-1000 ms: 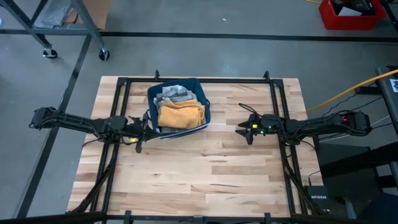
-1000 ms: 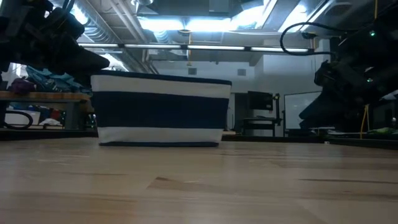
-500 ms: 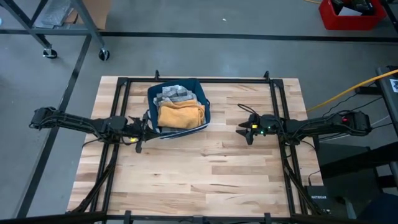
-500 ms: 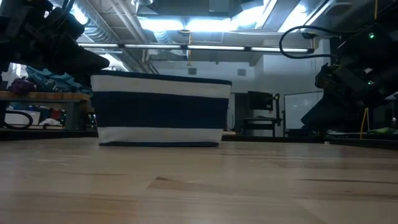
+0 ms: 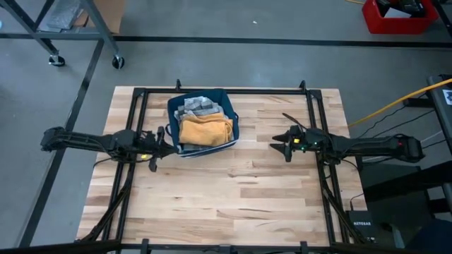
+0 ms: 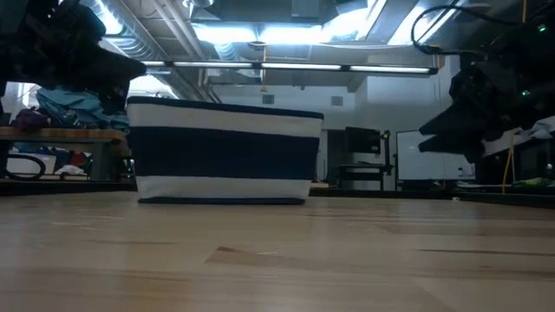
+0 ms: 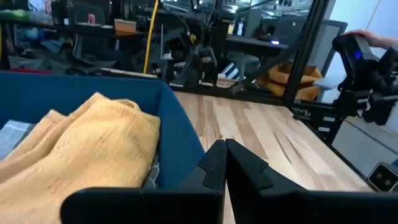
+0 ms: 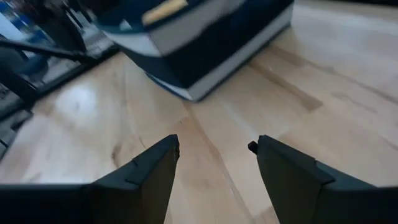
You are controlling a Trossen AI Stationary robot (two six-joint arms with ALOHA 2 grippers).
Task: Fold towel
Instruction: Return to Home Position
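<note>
Seen from above, a navy laundry basket (image 5: 229,116) sits toward the far middle of a pale wooden table (image 5: 240,197). It holds a folded orange towel (image 5: 205,130), with grey and white towels (image 5: 197,106) tucked at its far end. With all the laundry inside the basket and nothing loose on the table, the folding itself looks finished. The two dark arms reach in level from opposite sides and hold nothing, which suits a return to rest. The left gripper (image 5: 167,144) hovers just beside the basket's left wall. Its wrist camera shows the two fingers pressed together with nothing between them, looking over the blue rim at the orange cloth. The right gripper (image 5: 277,146) hangs well apart from the basket on the other side. Its jaws are about half open and empty above bare wood, and they point toward the basket. Several things stay unclear. The orange towel covers most of what lies under it, so the number of towels cannot be counted. From table height only the basket's striped outer wall shows, and its contents are hidden. The right wrist camera cuts the basket off at the top of its view.
</note>
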